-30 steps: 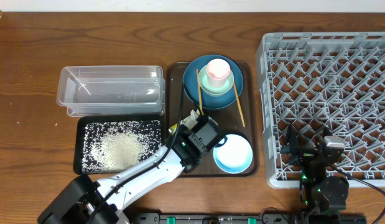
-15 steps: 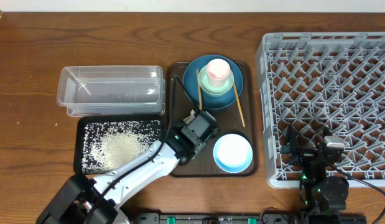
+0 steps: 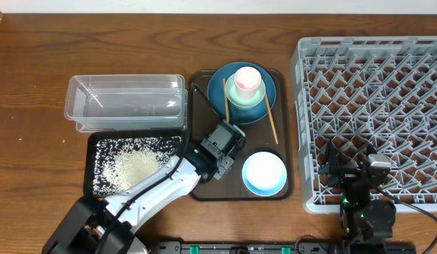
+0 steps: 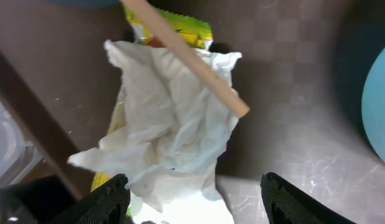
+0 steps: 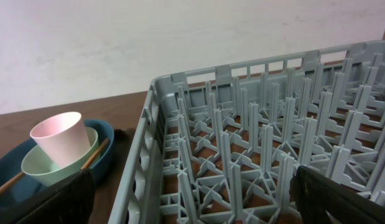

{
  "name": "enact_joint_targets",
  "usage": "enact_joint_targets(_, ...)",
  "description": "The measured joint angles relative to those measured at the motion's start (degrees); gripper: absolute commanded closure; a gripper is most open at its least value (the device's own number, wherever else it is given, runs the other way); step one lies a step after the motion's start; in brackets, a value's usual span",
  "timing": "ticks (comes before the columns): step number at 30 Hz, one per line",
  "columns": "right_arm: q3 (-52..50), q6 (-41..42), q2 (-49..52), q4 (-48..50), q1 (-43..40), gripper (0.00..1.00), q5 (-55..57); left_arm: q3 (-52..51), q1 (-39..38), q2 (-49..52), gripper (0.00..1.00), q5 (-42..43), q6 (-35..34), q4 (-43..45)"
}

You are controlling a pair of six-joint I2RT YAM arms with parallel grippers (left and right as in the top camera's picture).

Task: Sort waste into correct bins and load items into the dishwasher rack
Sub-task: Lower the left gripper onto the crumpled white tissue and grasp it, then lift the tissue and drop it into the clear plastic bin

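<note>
Left gripper (image 4: 195,205) has been sliding up and to the left across the brown tray (image 3: 197,92) over the last second. It's pulling away from the light blue bowl (image 3: 264,173) and is now hanging right over the crumpled tissue (image 4: 173,124). Nothing else is shifting; the right gripper (image 5: 192,193) is sitting parked over the near corner of the dishwasher rack (image 3: 373,106) like before, jaws spread and empty.

Left jaws are spread wide too, one finger on each side of the tissue, not gripping anything yet. In the wrist view the tissue is lying on top of the yellow-green wrapper (image 4: 180,25), and the end of a chopstick (image 4: 186,59) is resting across its upper part.

If I'm reading it right, the step here is picking up the tissue. I'd be going for the loose lower edge, away from the chopstick, and pinching only the top layer so the wrapper isn't coming along. Lift slowly in case the stick is snagging. The clear tub (image 3: 126,102) and the black tray (image 3: 98,144) with the grains (image 3: 137,169) are waiting just left on the desk (image 3: 34,85).
</note>
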Motion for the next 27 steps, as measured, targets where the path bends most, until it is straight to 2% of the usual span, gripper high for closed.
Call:
enact_joint_targets(6,0.0,0.0,0.0,0.0,0.0,0.01,0.0,0.0,0.0,4.5,0.31,1.0,0.0,1.7)
enact_joint_targets(13,0.0,0.0,0.0,0.0,0.0,0.01,0.0,-0.1,0.0,6.3,0.61,1.3,0.3,2.7)
enact_joint_targets(17,0.0,0.0,0.0,0.0,0.0,0.01,0.0,-0.1,0.0,6.3,0.67,1.3,0.7,2.7)
enact_joint_targets(22,0.0,0.0,0.0,0.0,0.0,0.01,0.0,-0.1,0.0,6.2,0.81,1.3,0.7,2.6)
enact_joint_targets(27,0.0,0.0,0.0,0.0,0.0,0.01,0.0,-0.2,0.0,4.3,0.94,1.3,-3.0,0.3)
